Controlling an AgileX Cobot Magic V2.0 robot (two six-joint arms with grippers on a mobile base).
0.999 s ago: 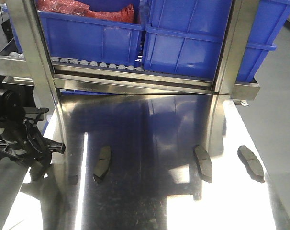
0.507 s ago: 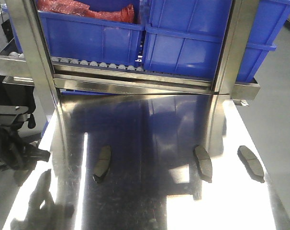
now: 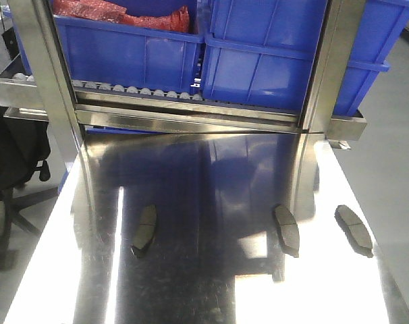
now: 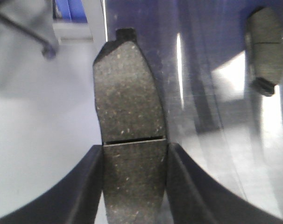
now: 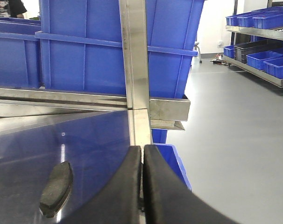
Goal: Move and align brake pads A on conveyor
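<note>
In the left wrist view my left gripper [image 4: 135, 149] is shut on a brake pad [image 4: 130, 98], its grey-brown face with the cross groove toward the camera, held off the left edge of the steel table. Another pad [image 4: 267, 49] lies on the steel at the upper right. The front view shows three pads on the table: one left of centre [image 3: 146, 228], one right of centre [image 3: 286, 229], one near the right edge [image 3: 353, 229]. My right gripper [image 5: 142, 149] is shut on nothing, over the table's right edge, with a pad [image 5: 56, 186] to its left. Only my left gripper appears in the front view, blurred at the left edge. The conveyor is in view.
Blue bins [image 3: 258, 54] sit on a roller rack [image 3: 144, 91] at the back, framed by steel posts [image 3: 49, 81]. A black office chair [image 3: 15, 162] stands off the table's left side. A blue bin [image 5: 172, 161] sits below the right edge, beside grey floor.
The left arm has swung left to the edge of the front view. The three pads on the table have not moved.
</note>
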